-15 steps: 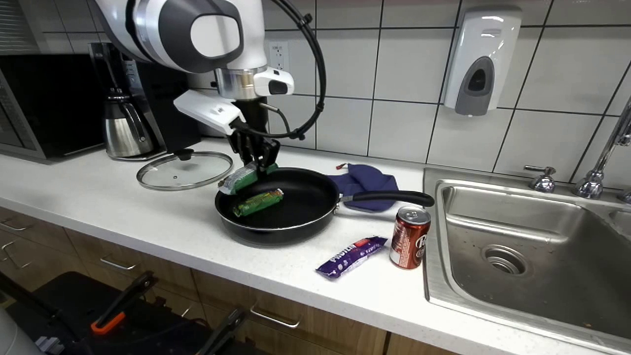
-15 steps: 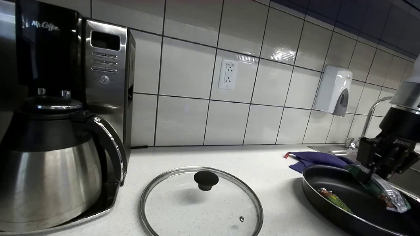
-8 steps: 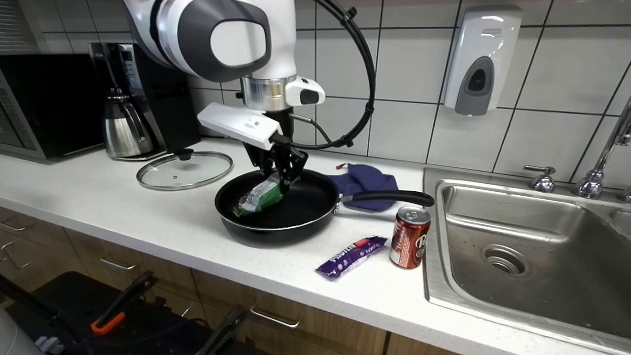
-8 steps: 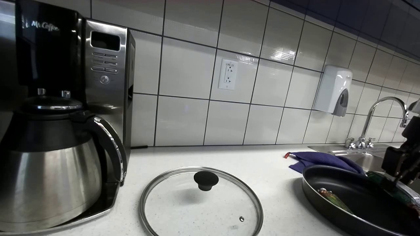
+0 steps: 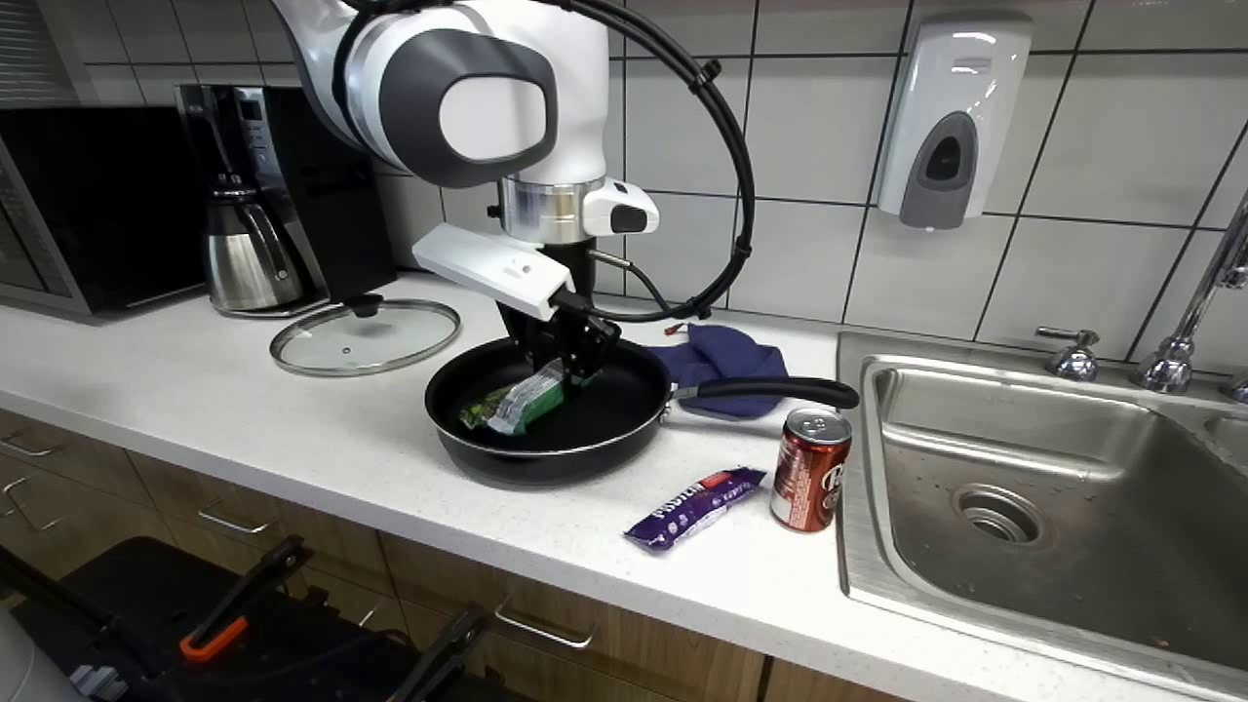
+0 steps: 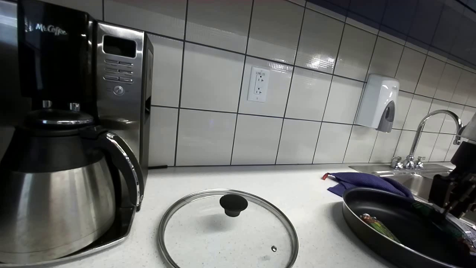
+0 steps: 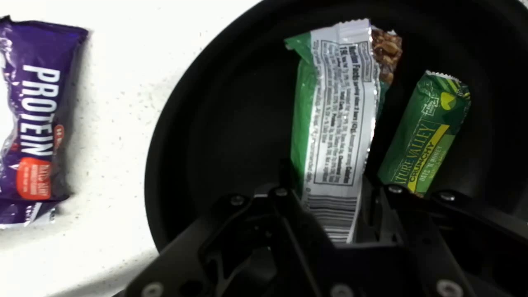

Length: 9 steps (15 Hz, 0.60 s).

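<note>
gripper (image 7: 328, 185): i have it drawn in narrow, jaws pinching 1 wrapped bar (image 7: 338, 119), pointing down over the pan (image 5: 546, 470)
wrapped bar: green and white, nutrition panel up in my wrist view; its visible part shows above the pan's floor; i cannot tell whether it touches there
nature valley bar (image 7: 427, 134): green; lying in the pan, beside the wrapped bar in my wrist view
pan: black; i see it around the middle of the counter's depth, handle towards the sink (image 5: 868, 575)
protein bar (image 5: 694, 509): purple; flat near the front edge, between the pan and the can (image 5: 811, 470)
can: red; upright, just beside the sink's rim
lid (image 5: 366, 341): glass, black knob; on the counter near the pan, the coffee maker (image 5: 292, 205) beyond it near the back edge
cloth (image 5: 726, 366): blue; i find it bunched behind the pan's handle, nearer the back edge
</note>
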Each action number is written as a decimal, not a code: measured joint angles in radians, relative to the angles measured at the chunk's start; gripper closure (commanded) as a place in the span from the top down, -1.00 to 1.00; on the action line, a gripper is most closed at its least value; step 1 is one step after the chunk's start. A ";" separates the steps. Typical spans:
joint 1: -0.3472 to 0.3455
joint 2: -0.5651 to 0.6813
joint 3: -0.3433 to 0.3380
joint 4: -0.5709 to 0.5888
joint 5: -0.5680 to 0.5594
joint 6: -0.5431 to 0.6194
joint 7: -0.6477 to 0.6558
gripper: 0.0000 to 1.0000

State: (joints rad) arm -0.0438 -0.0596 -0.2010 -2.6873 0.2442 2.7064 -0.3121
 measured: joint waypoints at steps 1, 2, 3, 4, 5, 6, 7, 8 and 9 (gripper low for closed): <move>0.000 0.014 0.001 0.011 0.017 0.002 -0.009 -0.74; 0.000 0.027 0.003 0.022 0.038 0.006 -0.023 -0.74; 0.000 0.040 0.008 0.033 0.057 0.010 -0.036 -0.74; 0.000 0.053 0.014 0.045 0.073 0.015 -0.045 -0.74; 0.000 0.066 0.022 0.057 0.085 0.020 -0.051 -0.74; 0.001 0.078 0.034 0.068 0.106 0.022 -0.061 -0.74; 0.006 0.089 0.040 0.079 0.129 0.023 -0.075 -0.74; 0.013 0.101 0.046 0.089 0.149 0.025 -0.088 -0.74; 0.020 0.112 0.050 0.099 0.167 0.026 -0.099 -0.74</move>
State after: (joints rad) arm -0.0237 0.0529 -0.1508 -2.5887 0.4114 2.7325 -0.4110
